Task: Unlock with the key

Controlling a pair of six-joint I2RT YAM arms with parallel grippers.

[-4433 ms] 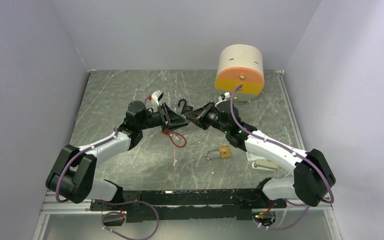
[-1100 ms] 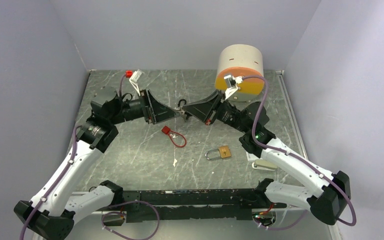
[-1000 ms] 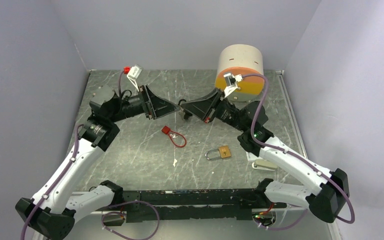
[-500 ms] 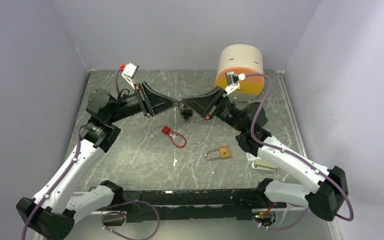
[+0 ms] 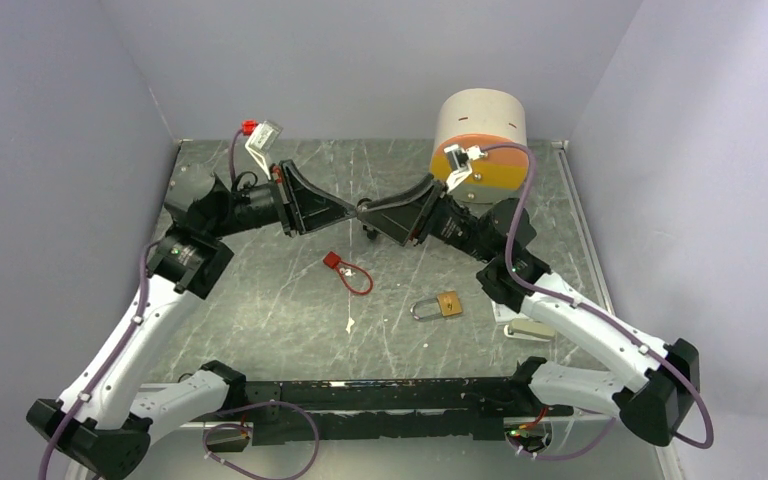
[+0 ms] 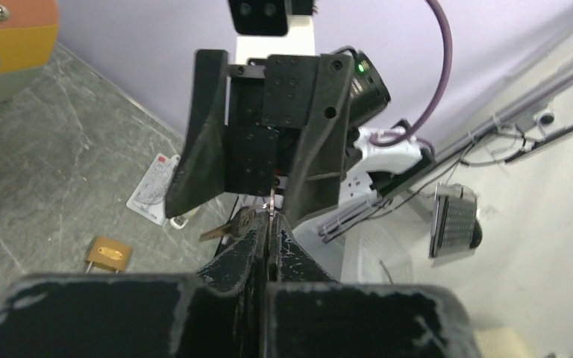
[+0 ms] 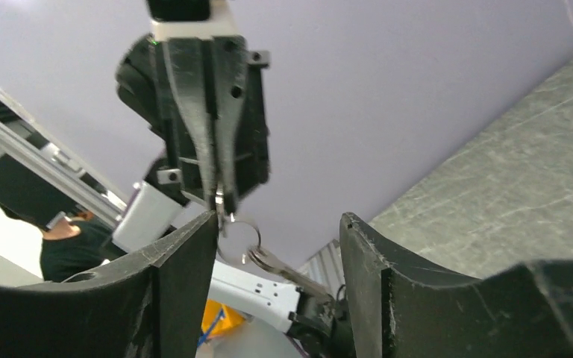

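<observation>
My two grippers meet tip to tip above the middle of the table. The left gripper (image 5: 354, 212) is shut on the ring of the key (image 5: 370, 231); in the left wrist view the thin metal ring (image 6: 271, 212) stands pinched at the fingertips and the key (image 6: 224, 228) sticks out to the left. The right gripper (image 5: 368, 212) is open, its fingers (image 7: 186, 253) on either side of the ring (image 7: 240, 235), and the key (image 7: 287, 274) hangs between them. The brass padlock (image 5: 441, 304) lies flat on the table nearer the arm bases.
A red tag with a loop of cord (image 5: 346, 273) lies left of the padlock. A white and orange cylinder (image 5: 480, 140) stands at the back right. A small white card (image 5: 528, 328) lies by the right arm. Pale lavender walls close in on three sides.
The left gripper has shut on the key ring and the right gripper has opened and let it go. Both grippers have lifted a good way and stayed tip to tip.
</observation>
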